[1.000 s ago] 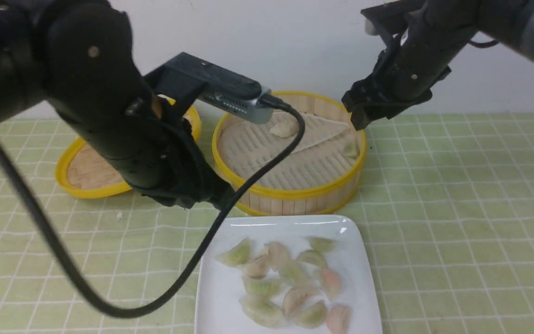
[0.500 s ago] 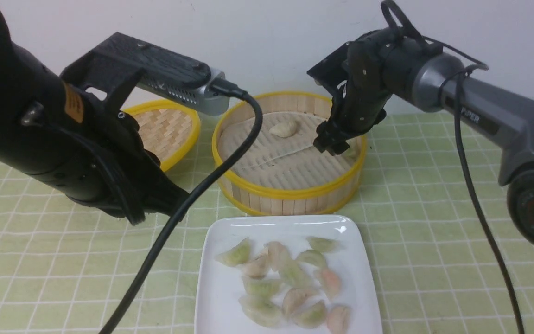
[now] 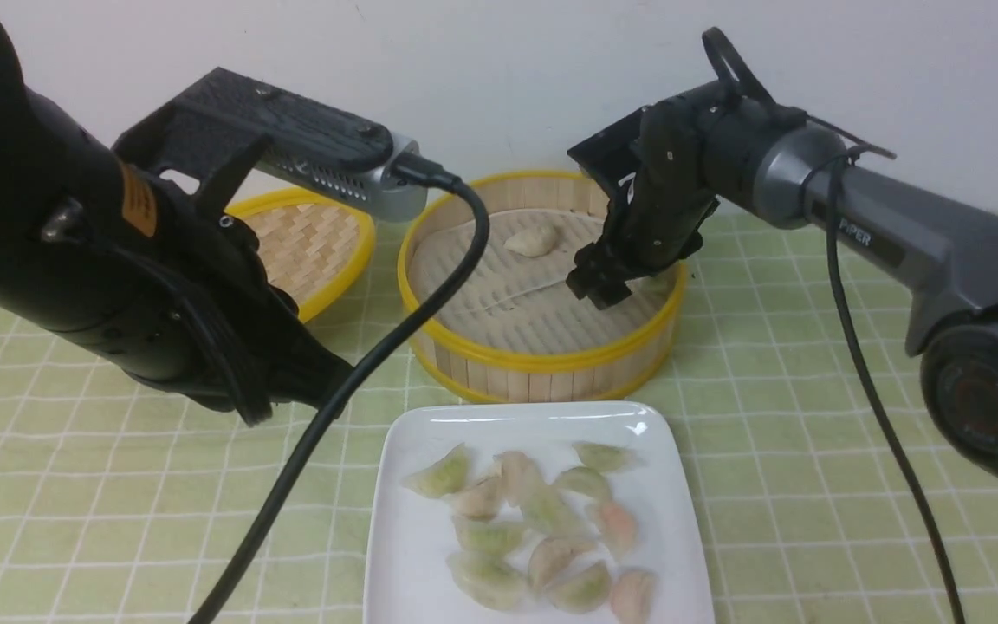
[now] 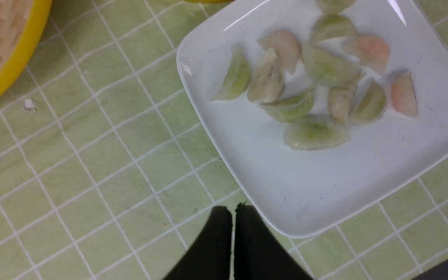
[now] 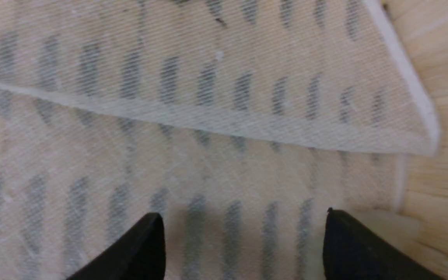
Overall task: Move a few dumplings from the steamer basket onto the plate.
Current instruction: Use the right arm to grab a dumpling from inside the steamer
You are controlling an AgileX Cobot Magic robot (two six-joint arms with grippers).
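Observation:
The steamer basket (image 3: pixel 542 355) stands at the back centre with a ridged liner (image 5: pixel 208 97). One off-white dumpling (image 3: pixel 532 240) lies at its far side. A pale green dumpling (image 3: pixel 660 282) lies by its right wall, partly hidden. My right gripper (image 3: pixel 594 290) is open and empty, low over the liner (image 5: pixel 243 229), left of that dumpling. The plate (image 3: pixel 412 555) in front holds several dumplings (image 3: pixel 542 529), also in the left wrist view (image 4: pixel 313 134). My left gripper (image 4: pixel 232 210) is shut and empty above the cloth by the plate's (image 4: pixel 325 186) left corner.
The shallow woven lid (image 3: pixel 317 243) lies left of the basket, behind my left arm. The liner's far part is folded over onto itself. A thick black cable (image 3: pixel 308 451) hangs from the left wrist camera across the cloth left of the plate. A white wall stands behind the basket.
My right arm has come down from above the basket's right rim into the basket. My left arm pulled back to the left, uncovering the lid, then held still.

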